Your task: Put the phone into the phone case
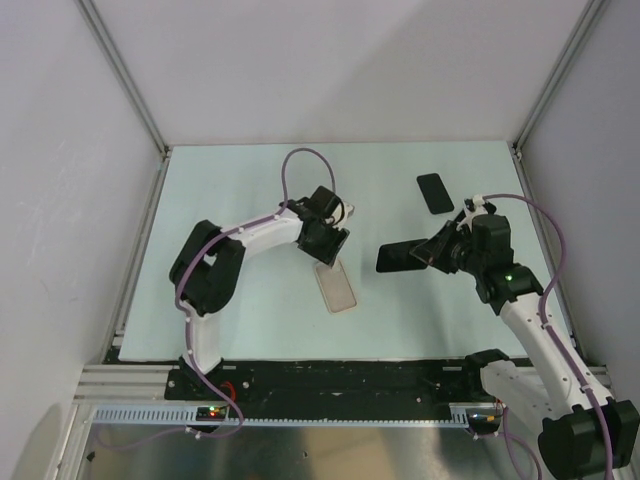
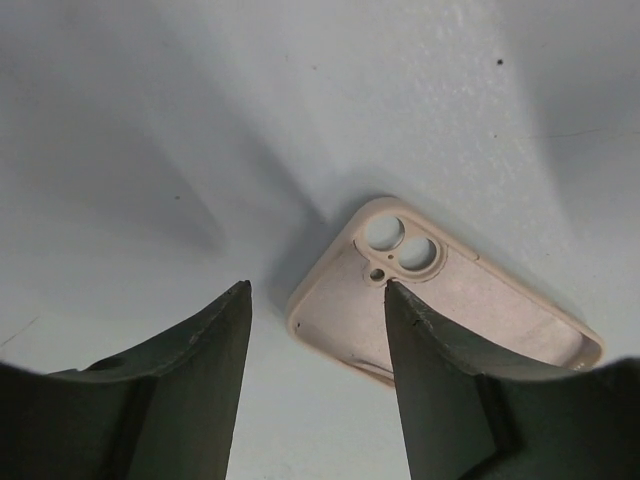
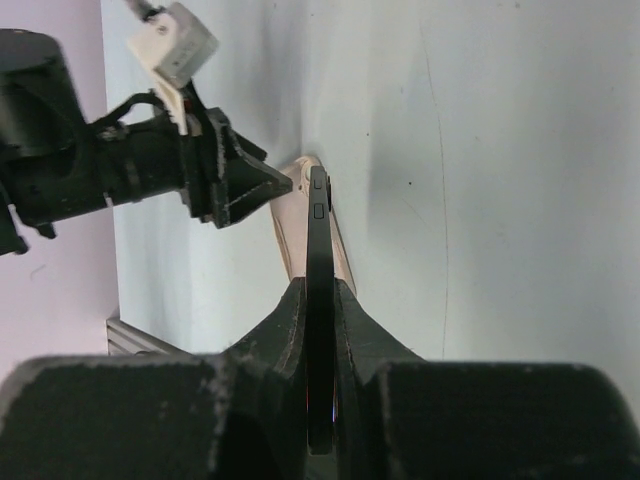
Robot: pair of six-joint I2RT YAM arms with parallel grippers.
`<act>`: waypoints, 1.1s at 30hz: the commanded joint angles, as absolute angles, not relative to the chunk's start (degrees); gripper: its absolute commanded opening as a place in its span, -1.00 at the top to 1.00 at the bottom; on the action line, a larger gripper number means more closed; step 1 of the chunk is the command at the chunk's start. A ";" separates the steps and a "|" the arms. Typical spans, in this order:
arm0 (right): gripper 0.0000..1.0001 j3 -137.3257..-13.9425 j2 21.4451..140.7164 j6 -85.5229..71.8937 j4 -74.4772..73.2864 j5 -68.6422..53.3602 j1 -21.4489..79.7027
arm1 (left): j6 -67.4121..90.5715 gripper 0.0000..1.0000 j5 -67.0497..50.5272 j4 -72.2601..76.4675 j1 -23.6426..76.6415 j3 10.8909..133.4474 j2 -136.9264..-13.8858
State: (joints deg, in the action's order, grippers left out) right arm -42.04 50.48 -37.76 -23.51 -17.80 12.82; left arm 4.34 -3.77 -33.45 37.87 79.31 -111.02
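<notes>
The beige phone case (image 1: 338, 290) lies open side up on the pale table (image 1: 250, 190), camera holes toward the far end. My left gripper (image 1: 328, 252) hangs over that far end. In the left wrist view its jaws (image 2: 316, 288) stand open. One finger (image 2: 440, 380) is over the inside of the case (image 2: 470, 310), the other finger (image 2: 200, 370) over bare table beside the case's edge. My right gripper (image 1: 435, 250) is shut on the black phone (image 1: 398, 257), held above the table to the right of the case. In the right wrist view the phone (image 3: 318, 230) shows edge-on between the pads.
A second flat black slab (image 1: 434, 192) lies on the table at the back right. Metal frame posts and white walls close in the table's sides and back. The left arm's gripper (image 3: 235, 185) shows just beyond the phone's tip in the right wrist view.
</notes>
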 commanded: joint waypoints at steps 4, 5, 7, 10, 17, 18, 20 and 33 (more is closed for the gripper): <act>1.00 -42.67 48.54 -36.68 -21.99 -20.65 10.87 | 1.51 -0.11 -7.50 -32.79 38.14 80.73 -114.09; 1.00 -42.69 48.57 -36.53 -22.07 -20.70 10.79 | 1.68 -0.06 -7.62 -32.74 38.14 80.62 -114.26; 1.00 -42.77 48.55 -36.49 -22.06 -20.69 10.56 | 2.40 0.10 -7.55 -32.58 38.14 80.36 -114.52; 1.00 -42.74 48.63 -36.29 -22.02 -20.36 10.49 | 4.92 0.45 -5.42 -31.90 38.12 79.69 -114.17; 1.00 -41.76 49.97 -37.30 -19.51 -19.75 10.49 | 21.68 0.99 4.84 -31.46 37.83 76.34 -110.37; 1.00 -41.53 50.16 -37.59 -18.90 -19.72 10.56 | 24.77 1.00 5.80 -31.46 37.77 75.13 -109.54; 1.00 -40.93 50.77 -38.29 -17.07 -19.52 10.90 | 28.69 1.00 6.24 -31.38 37.83 73.01 -107.67; 1.00 -33.84 58.03 -47.19 3.97 -14.31 22.16 | 51.79 1.00 10.30 -30.45 40.56 57.74 -92.79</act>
State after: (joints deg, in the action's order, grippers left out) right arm -34.74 56.16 -42.83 -9.47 -17.30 18.50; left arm 43.46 7.60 -31.48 38.98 60.23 -97.56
